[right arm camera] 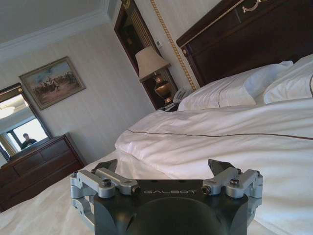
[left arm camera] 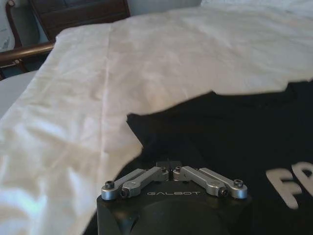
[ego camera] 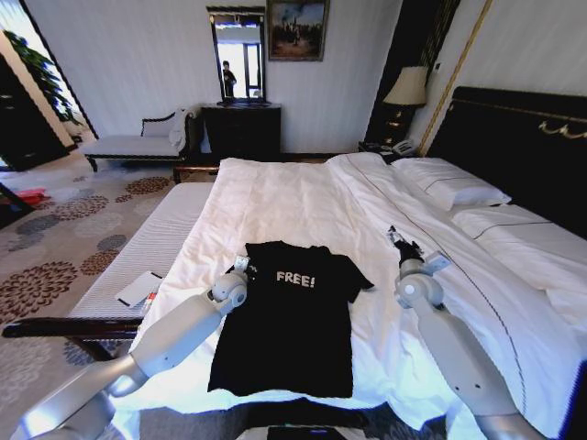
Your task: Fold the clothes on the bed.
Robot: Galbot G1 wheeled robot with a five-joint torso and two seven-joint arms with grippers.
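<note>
From the head view, the black T-shirt (ego camera: 286,316) lay flat near the foot of the bed (ego camera: 303,197), my left gripper (ego camera: 240,265) at its left sleeve, my right gripper (ego camera: 400,241) off over bare duvet.

In the left wrist view, my left claw was pressed together over the sleeve edge; I judged it should spread and catch only the shirt, not the duvet (left arm camera: 73,122).

In the right wrist view, my right claw was spread, holding nothing.
</note>
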